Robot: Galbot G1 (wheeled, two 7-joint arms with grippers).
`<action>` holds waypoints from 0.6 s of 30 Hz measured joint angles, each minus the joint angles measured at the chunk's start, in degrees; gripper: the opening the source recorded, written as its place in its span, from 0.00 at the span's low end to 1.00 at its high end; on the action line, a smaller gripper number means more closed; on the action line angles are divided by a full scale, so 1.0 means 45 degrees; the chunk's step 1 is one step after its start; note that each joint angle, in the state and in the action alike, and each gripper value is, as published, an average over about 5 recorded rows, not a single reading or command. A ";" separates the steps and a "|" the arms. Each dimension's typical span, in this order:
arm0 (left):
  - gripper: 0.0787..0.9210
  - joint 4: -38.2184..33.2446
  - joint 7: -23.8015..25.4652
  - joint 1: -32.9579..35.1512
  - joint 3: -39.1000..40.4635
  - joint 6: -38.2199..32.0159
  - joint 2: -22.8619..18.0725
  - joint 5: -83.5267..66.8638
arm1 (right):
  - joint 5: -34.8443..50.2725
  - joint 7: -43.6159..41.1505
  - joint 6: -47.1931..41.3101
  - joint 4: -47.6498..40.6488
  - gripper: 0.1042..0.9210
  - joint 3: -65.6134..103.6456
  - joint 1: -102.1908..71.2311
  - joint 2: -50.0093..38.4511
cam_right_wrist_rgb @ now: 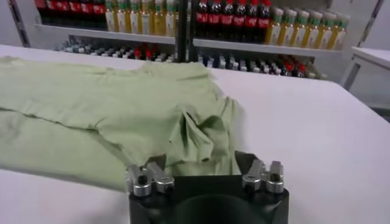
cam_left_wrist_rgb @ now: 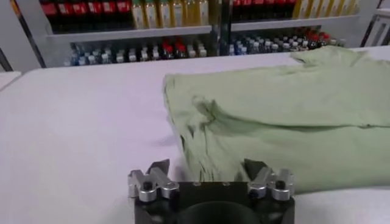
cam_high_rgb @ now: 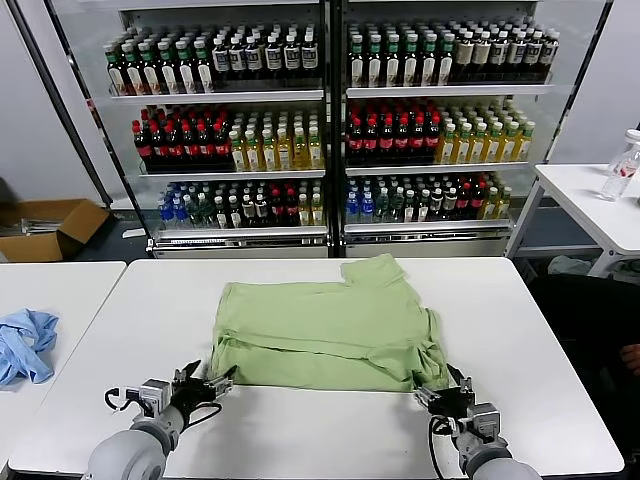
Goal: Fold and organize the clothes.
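Claws: our left gripper (cam_high_rgb: 212, 381) and right gripper (cam_high_rgb: 437, 392), both spread apart, empty.
Relation: light green short-sleeved cotton shirt (cam_high_rgb: 330, 325) lies just above both, long axis left-to-right across the lower-centre frame.

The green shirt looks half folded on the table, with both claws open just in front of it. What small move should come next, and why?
Probably both grippers should ease forward and close on the near corners of the shirt. The left gripper and right gripper sit open at those corners, holding nothing, and the near edge lies bunched on the table, so gripping it would let them make the next fold.
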 measured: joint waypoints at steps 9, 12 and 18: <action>0.42 -0.0012 -0.0070 0.0137 0.0104 0.0093 -0.0047 -0.0085 | 0.0458 -0.0011 0.0001 -0.0349 0.29 0.0018 0.0140 0.0005; 0.32 -0.0050 -0.0069 0.0178 0.0125 0.0115 -0.0084 -0.0088 | 0.0536 -0.0023 0.0042 -0.0334 0.18 0.0092 0.0060 -0.0016; 0.12 -0.0331 -0.0007 0.0431 0.0032 0.0188 -0.0157 -0.0033 | 0.0573 -0.0073 0.0101 0.0317 0.04 0.0392 -0.0634 -0.0127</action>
